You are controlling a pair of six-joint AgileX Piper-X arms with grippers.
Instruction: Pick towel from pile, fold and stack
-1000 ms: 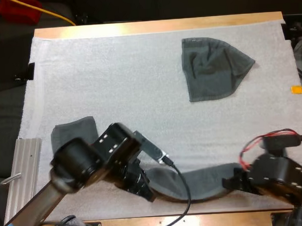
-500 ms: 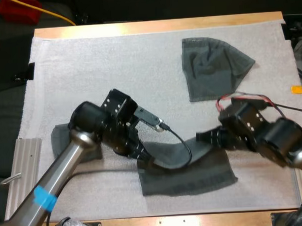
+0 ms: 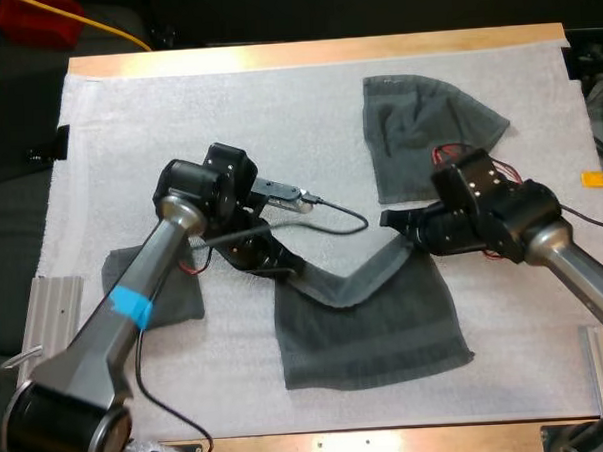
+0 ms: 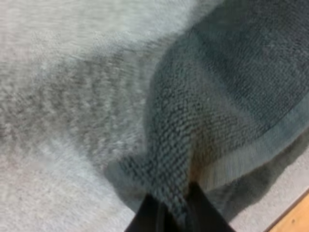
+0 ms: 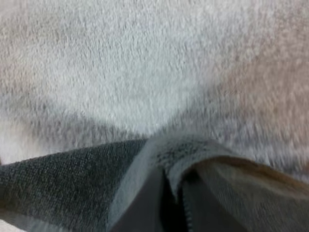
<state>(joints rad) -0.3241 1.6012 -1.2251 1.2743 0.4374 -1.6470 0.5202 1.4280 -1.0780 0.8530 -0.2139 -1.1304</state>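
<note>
A dark grey-green towel (image 3: 371,328) lies spread on the white mat, its far edge lifted into a sagging band between both grippers. My left gripper (image 3: 283,270) is shut on the towel's left corner (image 4: 176,193). My right gripper (image 3: 400,224) is shut on the towel's right corner (image 5: 166,159). A crumpled towel (image 3: 423,136) lies at the far right of the mat. Another dark towel (image 3: 159,282) lies at the left, partly under my left arm.
A metal rail (image 3: 41,342) runs along the mat's left front edge. The mat (image 3: 207,120) is bare at the far left.
Both grippers have carried the towel's edge away from the table's front edge toward the middle. The towel has unrolled and now lies mostly flat between them and the front edge.
</note>
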